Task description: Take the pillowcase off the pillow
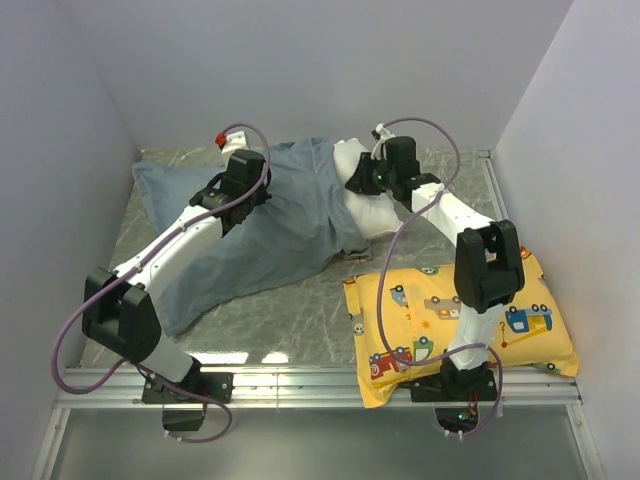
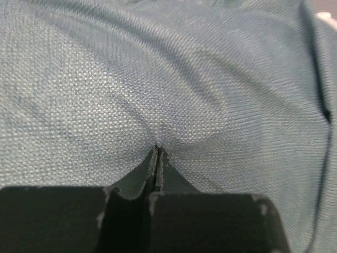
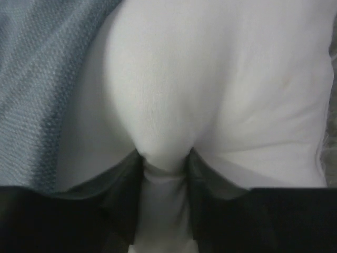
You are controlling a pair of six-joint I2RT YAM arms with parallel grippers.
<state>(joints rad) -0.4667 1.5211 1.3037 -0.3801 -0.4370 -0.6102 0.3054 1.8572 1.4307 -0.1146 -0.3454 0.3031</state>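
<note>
Left end effector (image 2: 157, 152) pinched flat on a thin fold of pillowcase (image 2: 221, 74); right end effector (image 3: 164, 163) narrowed around a bulge of white pillow (image 3: 221, 74), looks gripped. Pillowcase covers most of the pillow at the far side of the desk (image 1: 300, 310); bare white end sticks out on the right arm's side. Risks: left pinch is shallow, cloth could slip under pull; if it also caught pillow underneath, both drag together; right grip on soft stuffing may let go.

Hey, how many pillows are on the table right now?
2: the plump white pillow at back centre, partly inside the blue-grey cloth pillowcase, and the yellow cartoon-vehicle pillow by the right arm's base. The cloth could hide more.
</note>
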